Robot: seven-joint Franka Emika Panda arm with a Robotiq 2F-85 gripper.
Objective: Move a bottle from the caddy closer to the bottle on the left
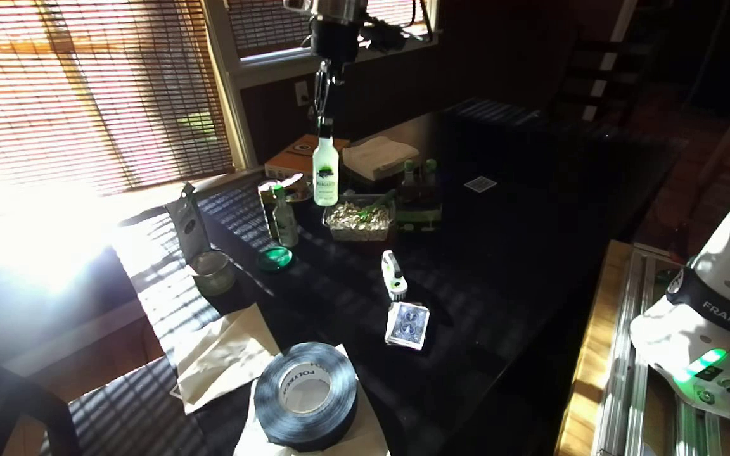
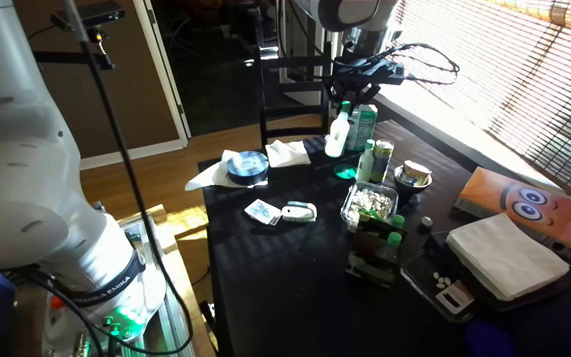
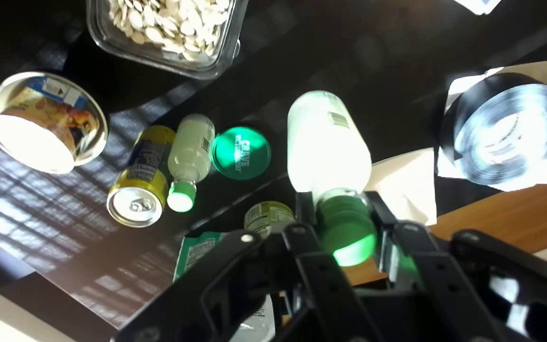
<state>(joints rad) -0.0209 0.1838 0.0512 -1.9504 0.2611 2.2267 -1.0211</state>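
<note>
My gripper (image 3: pixel 342 204) is shut on the green-capped neck of a pale bottle (image 3: pixel 325 142). In both exterior views the held bottle (image 1: pixel 326 174) (image 2: pixel 337 136) hangs nearly upright above the table, with the gripper (image 1: pixel 325 120) (image 2: pixel 347 99) over it. A similar pale bottle (image 1: pixel 285 221) with a green cap stands on the table beside a yellow can; it also shows in an exterior view (image 2: pixel 365 164) and the wrist view (image 3: pixel 192 147). The dark caddy (image 1: pixel 419 216) (image 2: pixel 372 260) stands beside the seed container and holds green-capped bottles (image 2: pixel 393 243). The caddy is out of the wrist view.
A green lid (image 3: pixel 241 153) lies beside the standing bottle. The yellow can (image 3: pixel 143 175) touches or nearly touches that bottle. A clear container of seeds (image 2: pixel 371 202), a small bowl (image 2: pixel 413 178), a jar (image 1: pixel 213 272), a pouch (image 1: pixel 187 221) and a tape roll (image 1: pixel 307 396) are around.
</note>
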